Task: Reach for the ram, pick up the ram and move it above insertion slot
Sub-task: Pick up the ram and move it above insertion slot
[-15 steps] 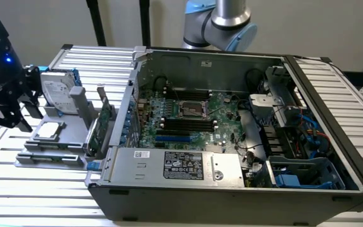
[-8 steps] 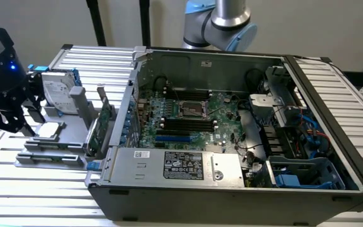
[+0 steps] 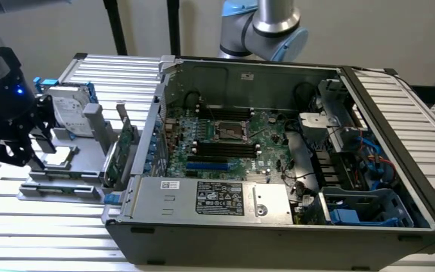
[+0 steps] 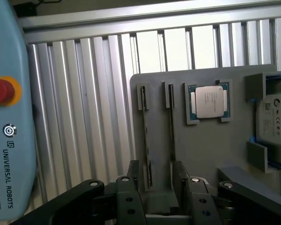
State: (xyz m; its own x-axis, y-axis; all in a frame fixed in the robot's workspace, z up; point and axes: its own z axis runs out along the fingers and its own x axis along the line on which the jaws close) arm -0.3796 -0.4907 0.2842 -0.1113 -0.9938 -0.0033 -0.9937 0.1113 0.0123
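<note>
Hand (image 4: 157,171) open fairly wide, hovering over the grey holder (image 4: 234,150) on the slatted worktop (image 4: 84,117). Ram (image 4: 171,136) standing edge-on in a narrow slot, reaching between the 2 fingers (image 4: 133,176), ungripped, beside the processor (image 4: 208,101).

You had bright, even light from above. In the exterior view the desk (image 3: 43,238) glared almost white along its near edge, while the inside of the case (image 3: 278,76) lay in shadow, darkest in its corners. A blue LED (image 3: 18,89) glowed at that view's left. In the wrist view the desk's slats blew out white beyond the tray (image 4: 215,154), and the end effector (image 4: 157,171) was dark and shadowed.
</note>
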